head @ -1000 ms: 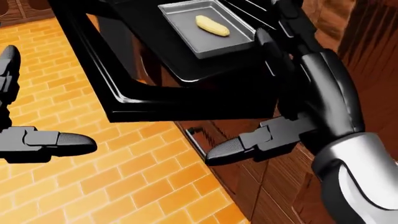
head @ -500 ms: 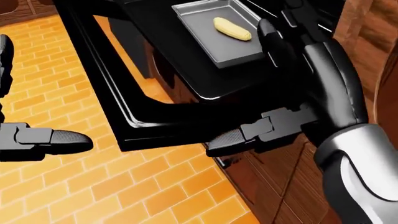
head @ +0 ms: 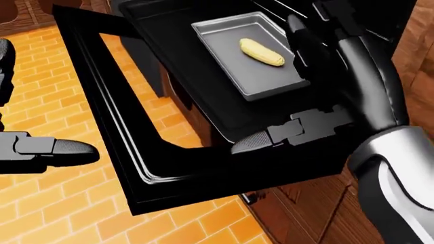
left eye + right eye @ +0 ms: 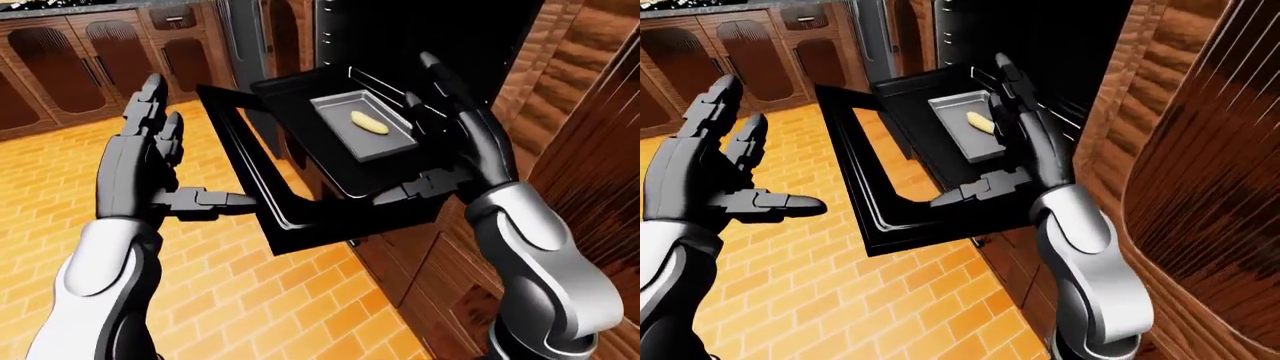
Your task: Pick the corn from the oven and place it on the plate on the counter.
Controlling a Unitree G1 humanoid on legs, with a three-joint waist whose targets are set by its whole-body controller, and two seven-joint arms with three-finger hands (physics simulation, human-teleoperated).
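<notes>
We are seeing the whole head view shifting: corn (image 3: 262,52) and grey tray (image 3: 237,71) sit lower and larger than before. Right hand (image 3: 309,76), fingers spread, hovers beside the tray; left hand (image 4: 150,161) is open over brick floor (image 4: 250,300).

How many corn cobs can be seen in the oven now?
1. The corn lies on the grey tray pulled out over the open oven door, left of the open right hand. The dark oven interior could hide others.

The right hand (image 3: 319,91) hides the tray's (image 3: 230,61) right edge.
</notes>
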